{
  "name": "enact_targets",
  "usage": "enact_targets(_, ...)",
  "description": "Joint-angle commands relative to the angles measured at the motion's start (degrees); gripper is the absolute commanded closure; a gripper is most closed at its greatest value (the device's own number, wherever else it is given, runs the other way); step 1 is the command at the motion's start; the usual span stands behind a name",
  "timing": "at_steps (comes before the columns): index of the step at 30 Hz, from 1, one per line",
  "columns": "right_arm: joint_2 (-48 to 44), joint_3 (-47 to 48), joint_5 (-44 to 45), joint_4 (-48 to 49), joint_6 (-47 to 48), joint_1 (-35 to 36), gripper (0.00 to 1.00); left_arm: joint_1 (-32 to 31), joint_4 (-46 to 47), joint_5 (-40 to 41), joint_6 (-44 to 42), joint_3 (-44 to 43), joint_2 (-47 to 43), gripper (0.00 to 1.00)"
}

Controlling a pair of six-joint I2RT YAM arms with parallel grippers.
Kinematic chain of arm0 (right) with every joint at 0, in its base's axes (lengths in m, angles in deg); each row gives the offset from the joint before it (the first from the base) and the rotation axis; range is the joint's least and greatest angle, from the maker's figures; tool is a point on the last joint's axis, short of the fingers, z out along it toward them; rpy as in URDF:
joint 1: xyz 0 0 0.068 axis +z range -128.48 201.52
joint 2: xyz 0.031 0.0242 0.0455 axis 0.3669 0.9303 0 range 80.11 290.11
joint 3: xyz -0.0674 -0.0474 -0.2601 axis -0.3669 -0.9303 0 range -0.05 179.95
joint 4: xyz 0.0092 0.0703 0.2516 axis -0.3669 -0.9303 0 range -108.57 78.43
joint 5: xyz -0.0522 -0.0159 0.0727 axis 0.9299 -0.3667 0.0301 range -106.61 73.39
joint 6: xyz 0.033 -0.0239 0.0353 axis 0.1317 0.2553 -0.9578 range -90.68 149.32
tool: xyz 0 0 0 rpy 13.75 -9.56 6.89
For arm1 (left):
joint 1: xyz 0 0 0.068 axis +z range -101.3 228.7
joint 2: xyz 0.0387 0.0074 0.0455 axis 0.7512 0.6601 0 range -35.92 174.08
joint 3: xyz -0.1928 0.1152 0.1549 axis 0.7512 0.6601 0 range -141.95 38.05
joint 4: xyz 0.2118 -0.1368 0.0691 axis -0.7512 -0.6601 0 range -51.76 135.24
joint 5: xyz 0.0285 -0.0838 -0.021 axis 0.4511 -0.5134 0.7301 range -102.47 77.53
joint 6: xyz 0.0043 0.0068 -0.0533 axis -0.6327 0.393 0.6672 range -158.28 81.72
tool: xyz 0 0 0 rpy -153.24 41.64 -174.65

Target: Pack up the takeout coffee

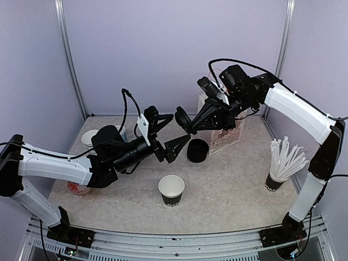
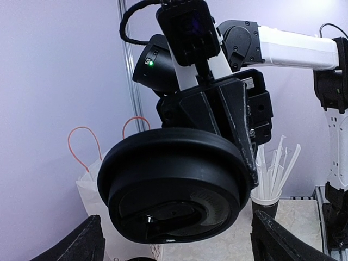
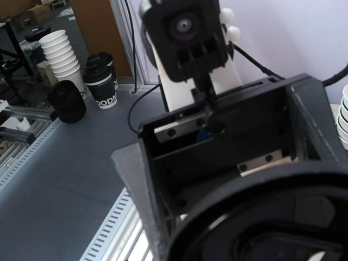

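The paper bag (image 1: pixel 231 136) stands at the back of the table, just behind the right arm, mouth up. In front of it the two arms meet nose to nose above the tabletop.

The right gripper (image 1: pixel 190 120) is pinched on a black plastic lid (image 2: pixel 174 185). Its claw bites one side of the rim, and the lid is turned on edge, facing the left wrist camera. Opposite it, the left gripper (image 1: pixel 173 132) is spread wide and carries nothing, with one finger (image 2: pixel 76 244) showing at each bottom corner of its own view, either side of the lid.

The takeout cup (image 1: pixel 171 190) sits upright on the near middle of the table. It is black paper with a white inside and no lid, well apart from both claws. A stack of spare lids (image 1: pixel 197 150) rests between it and the bag.

Handling, as a judgement: the lid looks thin, light and slick. It probably flexes, so the stiffer outer rim is the place to hold it, and a hard squeeze could warp it or make it pop free. The cup looks featherweight and easy to tip or crush. It wants a gentle grip around the wall, up near the rolled rim where the paper is stiffest, to brace it while the lid presses on.
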Motion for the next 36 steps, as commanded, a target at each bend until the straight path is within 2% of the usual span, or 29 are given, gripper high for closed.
enact_targets(1, -0.32, -0.31, -1.76, -0.57, 0.23, 0.98, 0.92, 0.36, 2.46, -0.37, 0.61, -2.12, 1.01, 0.10)
enact_targets(18, -0.09, -0.99, -0.03, -0.05, -0.03, 1.09, 0.90, 1.14, 1.00, -5.61, 1.25, -4.26, 2.47, 0.30)
enact_targets(20, -0.35, -1.18, 0.74, 0.16, -0.30, 1.06, 0.86, 1.18, -0.41, -5.59, 1.76, -4.36, 2.03, 0.31)
enact_targets(23, -1.37, -1.68, 3.68, 0.90, -0.98, 1.02, 0.74, 1.34, -5.36, -5.22, 2.22, -4.74, 0.48, 0.34)
enact_targets(26, -3.45, -3.20, 7.65, 2.25, -1.64, 0.53, 0.66, 1.47, -13.36, -4.10, 2.21, -5.31, -2.60, 0.36)
enact_targets(29, -6.24, -5.29, 10.36, 3.62, -1.95, -1.08, 0.62, 1.47, -26.34, -1.95, 2.51, -7.63, -6.01, 0.37)
enact_targets(33, -9.93, -10.46, 12.19, 6.32, -2.43, -3.78, 0.58, 1.43, -53.87, 1.96, 4.74, -15.14, -9.45, 0.37)
enact_targets(36, -12.61, -17.13, 19.36, 14.12, -7.45, -3.99, 0.56, 1.71, -77.19, 2.72, 8.67, -25.70, -8.32, 0.36)
